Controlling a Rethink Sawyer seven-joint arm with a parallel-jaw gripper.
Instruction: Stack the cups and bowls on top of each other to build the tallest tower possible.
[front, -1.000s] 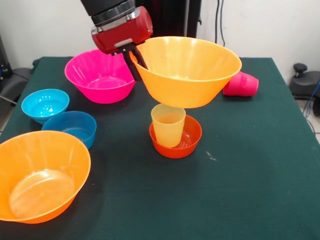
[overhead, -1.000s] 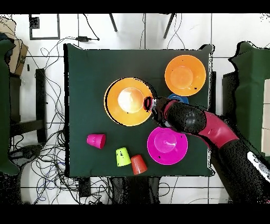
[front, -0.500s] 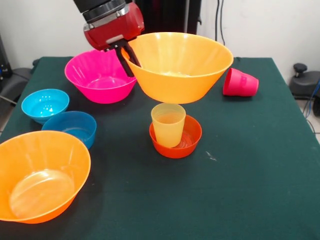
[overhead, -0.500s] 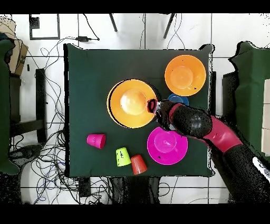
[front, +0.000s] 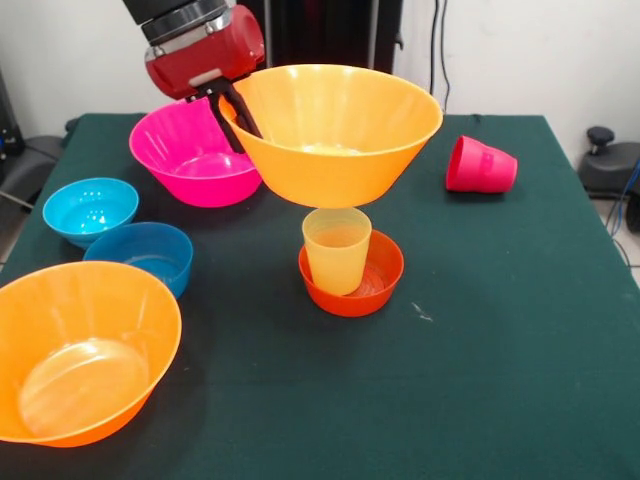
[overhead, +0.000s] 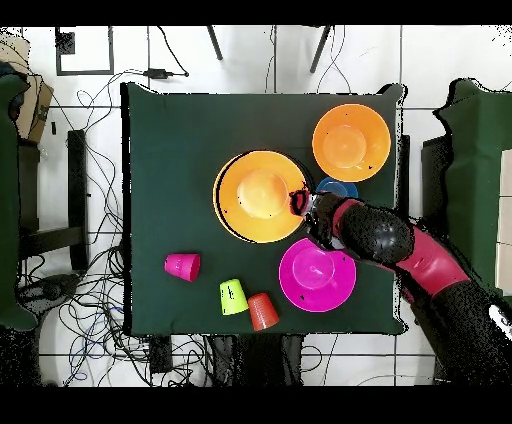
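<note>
Over the last second the gripper (front: 232, 108) carried the large orange bowl (front: 332, 130), clamped on its rim, off-centre above the ribbed yellow cup (front: 336, 249). Cup stood inside the small red-orange bowl (front: 379, 273). Glossy translucent plastic; smooth flared bowl wall, clear of the cup.

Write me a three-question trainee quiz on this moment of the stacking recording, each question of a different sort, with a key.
1. True or false: the large orange bowl held by the gripper rests on the table.
2. The pale yellow cup stands in which bowl? A) magenta bowl B) small red-orange bowl C) light blue bowl
3. Fill in: the red-pink cup lies on its ____.

Key: 1 false, it is held in the air above the cup. 2 B, the small red-orange bowl. 3 side.
</note>
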